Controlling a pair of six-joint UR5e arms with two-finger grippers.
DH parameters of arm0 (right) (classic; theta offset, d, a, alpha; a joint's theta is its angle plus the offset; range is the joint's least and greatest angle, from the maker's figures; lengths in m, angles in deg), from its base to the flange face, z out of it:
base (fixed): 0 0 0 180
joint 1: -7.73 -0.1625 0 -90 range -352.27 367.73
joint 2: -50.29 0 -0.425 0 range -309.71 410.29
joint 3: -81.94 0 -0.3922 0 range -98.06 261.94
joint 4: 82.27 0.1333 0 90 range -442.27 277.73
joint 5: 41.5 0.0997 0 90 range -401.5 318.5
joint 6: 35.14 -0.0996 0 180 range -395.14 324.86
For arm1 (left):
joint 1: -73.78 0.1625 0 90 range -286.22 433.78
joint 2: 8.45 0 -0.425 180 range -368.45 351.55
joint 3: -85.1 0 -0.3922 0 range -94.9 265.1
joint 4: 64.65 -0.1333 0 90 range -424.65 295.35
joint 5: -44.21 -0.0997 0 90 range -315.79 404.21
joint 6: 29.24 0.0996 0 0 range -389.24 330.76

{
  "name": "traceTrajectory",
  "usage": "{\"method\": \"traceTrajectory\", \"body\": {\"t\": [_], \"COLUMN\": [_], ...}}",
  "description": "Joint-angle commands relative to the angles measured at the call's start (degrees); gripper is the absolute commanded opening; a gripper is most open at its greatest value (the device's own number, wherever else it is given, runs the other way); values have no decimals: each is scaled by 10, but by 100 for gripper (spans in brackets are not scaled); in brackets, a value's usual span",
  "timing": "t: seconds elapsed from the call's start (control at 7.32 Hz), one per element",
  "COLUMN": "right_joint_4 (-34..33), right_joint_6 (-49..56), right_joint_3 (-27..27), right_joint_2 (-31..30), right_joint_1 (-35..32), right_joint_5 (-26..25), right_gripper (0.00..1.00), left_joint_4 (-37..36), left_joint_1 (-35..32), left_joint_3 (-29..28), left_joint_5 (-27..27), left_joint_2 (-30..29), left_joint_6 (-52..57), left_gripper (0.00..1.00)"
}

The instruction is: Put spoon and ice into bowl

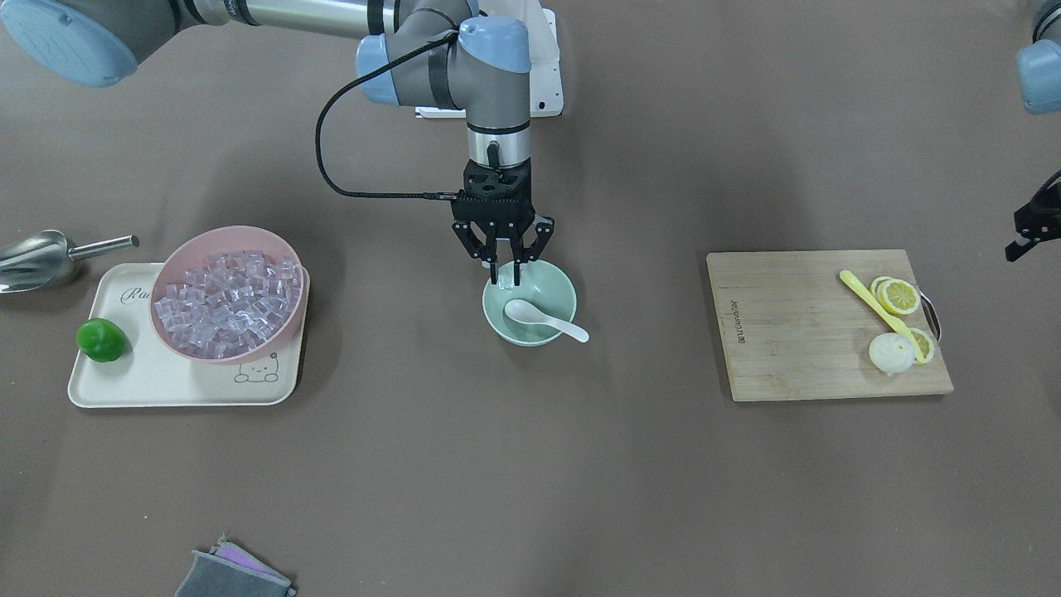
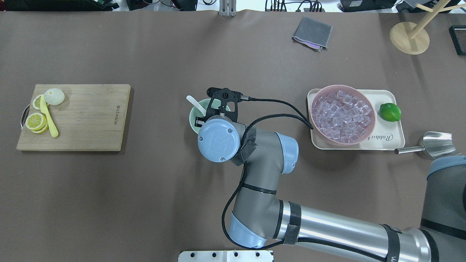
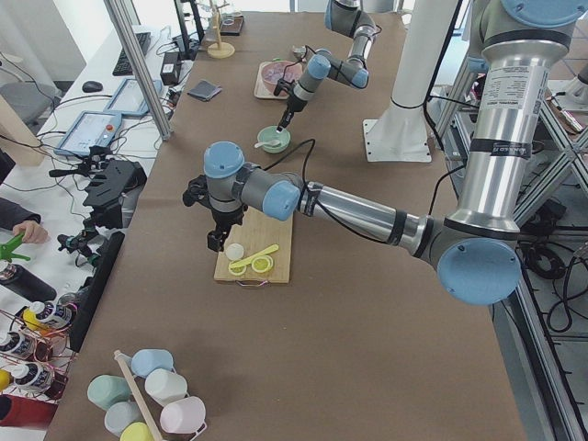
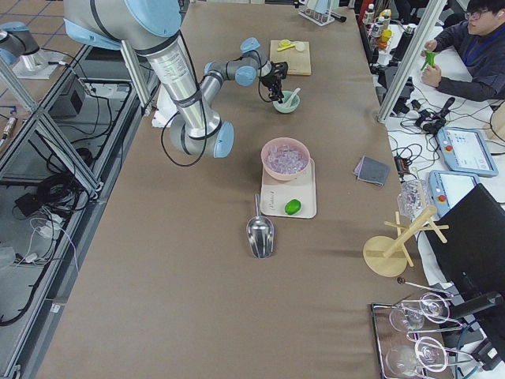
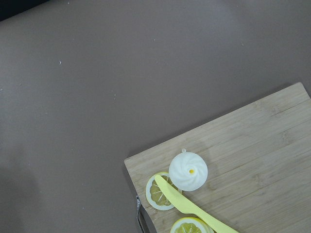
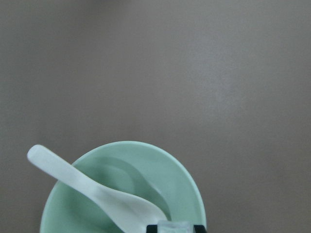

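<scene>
The mint-green bowl (image 1: 554,292) stands mid-table. The white spoon (image 1: 543,319) lies in it, scoop inside, handle over the rim. Both show in the right wrist view, the bowl (image 6: 160,165) and the spoon (image 6: 97,191). My right gripper (image 1: 506,278) points down at a slant over the bowl's robot-side rim, shut on a clear ice cube (image 6: 175,226) held between its fingertips just above the bowl. My left gripper (image 1: 1028,236) hangs off the cutting board's end, cut by the frame edge; I cannot tell whether it is open or shut.
A pink bowl (image 1: 286,249) full of ice cubes and a lime (image 1: 101,340) sit on a cream tray (image 1: 166,381). A steel scoop (image 1: 37,259) lies beside it. A cutting board (image 1: 796,332) holds lemon slices, a yellow utensil and a white bun. A grey cloth (image 1: 232,572) lies near the operators' edge.
</scene>
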Motion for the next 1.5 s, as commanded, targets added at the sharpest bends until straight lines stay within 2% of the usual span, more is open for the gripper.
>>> {"method": "traceTrajectory", "body": {"t": [0.0,0.14,0.41,0.55,0.82,0.96,1.09,1.23,1.37], "right_joint_4": [26,20,19,19,0,-27,-42,-69,-129], "right_joint_6": [-10,-8,14,45,100,155,185,239,298], "right_joint_3": [-7,-4,-5,-4,14,39,75,142,199], "right_joint_2": [6,6,-4,-17,-52,-72,-109,-161,-191], "right_joint_1": [-4,-22,-75,-95,-151,-176,-197,-224,-260], "right_joint_5": [-1,9,79,90,146,171,187,219,264], "right_gripper": [100,100,100,100,100,100,100,100,100], "left_joint_4": [-1,3,7,21,10,-37,-114,-142,-142], "left_joint_1": [0,0,-14,-33,-47,-46,-48,-59,-64], "left_joint_3": [0,3,-34,-27,-11,17,35,37,34], "left_joint_5": [-2,-2,-18,-48,-39,-37,-42,-39,-39], "left_joint_2": [11,26,51,78,120,134,137,138,137], "left_joint_6": [0,-4,1,1,4,6,74,142,143], "left_gripper": [100,100,100,100,100,100,100,100,100]}}
